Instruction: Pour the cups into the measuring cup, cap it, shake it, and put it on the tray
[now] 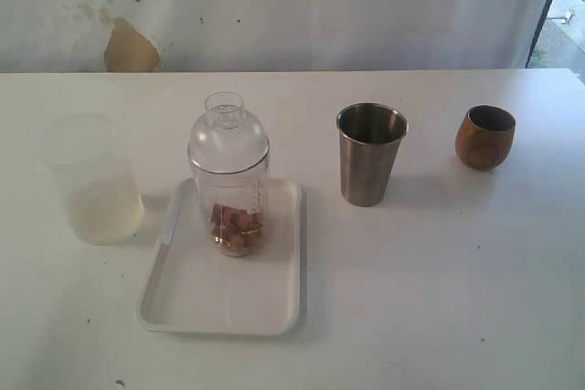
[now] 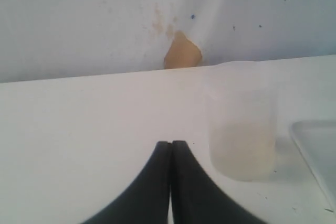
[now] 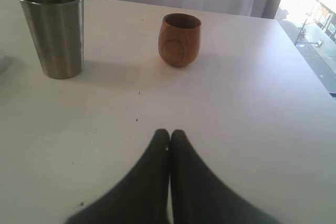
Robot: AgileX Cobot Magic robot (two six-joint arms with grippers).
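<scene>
The clear measuring cup (image 1: 229,191) stands upright on the white tray (image 1: 196,303), a clear domed cap on top and brown pieces in its bottom. To its right stand the steel tumbler (image 1: 370,153) (image 3: 52,29) and, further right, the wooden cup (image 1: 485,136) (image 3: 179,40). Neither arm shows in the exterior view. My left gripper (image 2: 171,143) is shut and holds nothing, high over the table near the frosted container. My right gripper (image 3: 169,132) is shut and empty too, on the near side of the two cups.
A frosted plastic container (image 1: 93,180) (image 2: 242,124) stands left of the tray, whose corner (image 2: 315,145) shows in the left wrist view. A white wall with a tan patch (image 1: 130,47) backs the table. The table's right edge (image 3: 310,61) lies beyond the wooden cup.
</scene>
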